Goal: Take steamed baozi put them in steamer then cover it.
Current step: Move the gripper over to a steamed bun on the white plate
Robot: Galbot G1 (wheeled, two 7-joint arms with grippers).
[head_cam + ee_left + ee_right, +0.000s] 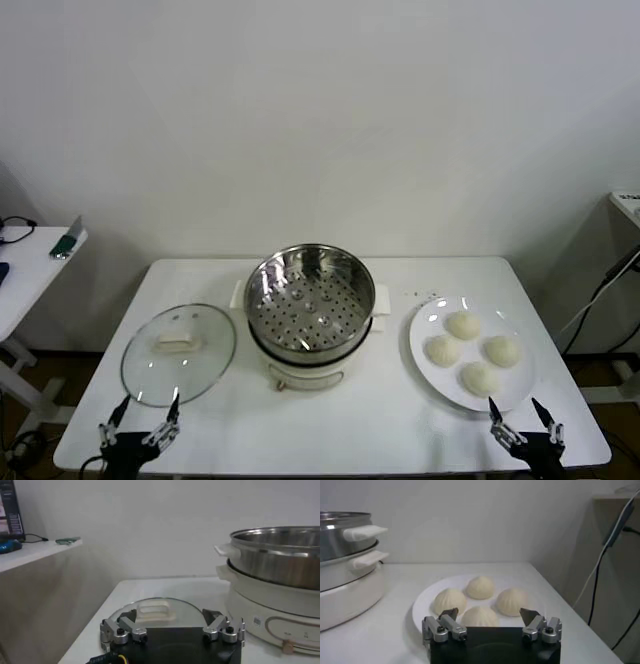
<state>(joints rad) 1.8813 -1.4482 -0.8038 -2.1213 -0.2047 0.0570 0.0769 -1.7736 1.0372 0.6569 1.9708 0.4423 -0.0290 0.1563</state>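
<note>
Bare worktop (390, 420) lies open along the near edge, while the steamer (309, 300) stands mid-worktop between the glass cover (179, 352) and the plate (432, 362) of four baozi (462, 324).

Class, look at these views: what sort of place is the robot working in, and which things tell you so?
Probably a lab or test room staged as a kitchen task: a plain white table against a bare wall, an electric steamer and a plate of baozi, with side desks and loose cables.
</note>
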